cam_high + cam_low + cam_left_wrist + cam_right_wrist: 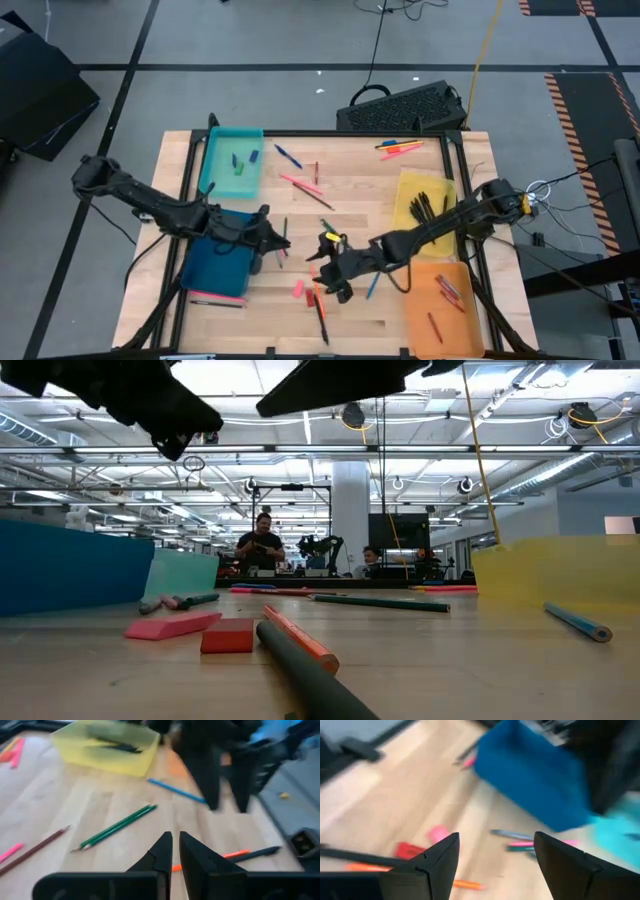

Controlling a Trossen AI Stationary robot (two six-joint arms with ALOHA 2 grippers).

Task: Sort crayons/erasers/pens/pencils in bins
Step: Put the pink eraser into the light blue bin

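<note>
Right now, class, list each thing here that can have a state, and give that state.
left gripper: shut, empty, above the table.
right gripper: open, empty.
teal bin: holds a few pieces.
dark blue bin: contents unclear.
yellow bin: holds dark sticks.
orange bin: holds crayons.

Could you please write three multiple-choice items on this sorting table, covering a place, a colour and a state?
1. Where is the teal bin?
A. far left of the table
B. near right
C. centre

2. What colour is the bin holding the dark sticks?
A. orange
B. yellow
C. teal

3. How is the right claw?
A. open
B. shut on a pencil
C. shut on an eraser

Answers: 1 A, it sits by the far left corner. 2 B, black sticks lie in the yellow one. 3 A, its fingers stand wide apart, empty.
</note>
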